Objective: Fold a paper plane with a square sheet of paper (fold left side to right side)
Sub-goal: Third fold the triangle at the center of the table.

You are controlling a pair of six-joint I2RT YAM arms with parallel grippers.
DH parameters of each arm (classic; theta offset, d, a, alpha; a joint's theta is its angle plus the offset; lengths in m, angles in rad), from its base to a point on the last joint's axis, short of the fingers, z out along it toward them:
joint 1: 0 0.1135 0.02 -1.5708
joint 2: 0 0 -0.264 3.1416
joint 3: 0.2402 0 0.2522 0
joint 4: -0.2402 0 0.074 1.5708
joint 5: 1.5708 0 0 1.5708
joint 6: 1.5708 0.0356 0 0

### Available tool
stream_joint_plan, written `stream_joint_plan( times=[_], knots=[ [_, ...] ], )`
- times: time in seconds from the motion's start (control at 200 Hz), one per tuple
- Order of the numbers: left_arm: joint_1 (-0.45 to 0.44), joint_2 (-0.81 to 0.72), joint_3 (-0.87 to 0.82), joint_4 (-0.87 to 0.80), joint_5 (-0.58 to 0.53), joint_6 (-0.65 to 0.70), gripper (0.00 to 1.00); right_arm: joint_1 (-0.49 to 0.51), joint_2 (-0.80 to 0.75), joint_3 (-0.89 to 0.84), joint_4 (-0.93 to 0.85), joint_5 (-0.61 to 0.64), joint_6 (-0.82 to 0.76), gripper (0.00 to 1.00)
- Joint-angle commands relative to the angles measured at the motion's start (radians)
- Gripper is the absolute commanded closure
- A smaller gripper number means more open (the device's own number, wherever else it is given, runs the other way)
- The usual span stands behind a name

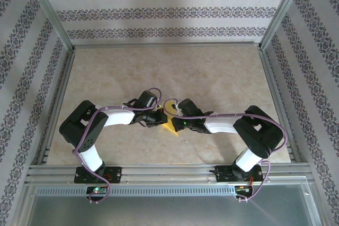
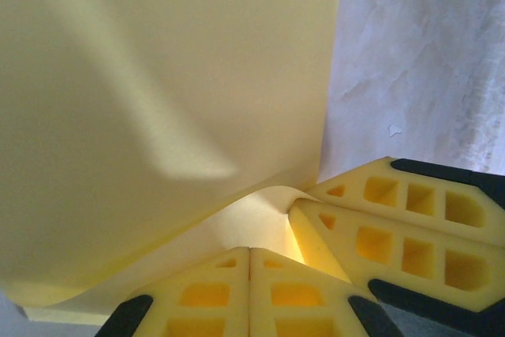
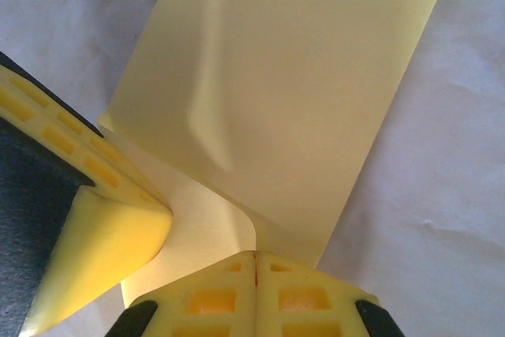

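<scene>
The square sheet of paper (image 1: 168, 127) is yellow and lies at the table's middle front, mostly hidden between the two wrists. My right gripper (image 3: 255, 253) is shut on its edge, and one flap (image 3: 300, 76) rises and bends back over the flat lower layer (image 3: 201, 226). In the left wrist view that raised flap (image 2: 158, 76) covers most of the picture and curls down into the right gripper's tips (image 2: 293, 204). My left gripper (image 2: 250, 250) is shut, its tips resting at the lower layer, with no paper seen in its seam. From above, the left gripper (image 1: 158, 120) and right gripper (image 1: 179, 124) almost touch.
The beige marbled table (image 1: 212, 78) stretches back to patterned walls with a metal frame (image 1: 53, 19). Both arms bend inward from their bases at the near rail (image 1: 169, 173). Purple cables loop over the wrists (image 1: 159, 95).
</scene>
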Motion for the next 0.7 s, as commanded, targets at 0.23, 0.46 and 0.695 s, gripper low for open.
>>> stream_joint_plan(
  times=[0.23, 0.46, 0.695],
  knots=[
    [-0.010, -0.002, -0.019, -0.021, -0.017, 0.014, 0.93, 0.010, 0.035, 0.003, -0.065, -0.014, -0.007, 0.98],
    [-0.010, 0.016, -0.015, -0.011, -0.017, 0.012, 0.93, 0.010, 0.038, 0.006, -0.065, -0.018, -0.009, 0.98],
    [-0.010, 0.025, -0.015, -0.017, -0.020, 0.005, 0.93, 0.010, 0.035, 0.005, -0.067, -0.013, -0.007, 0.98]
  ],
)
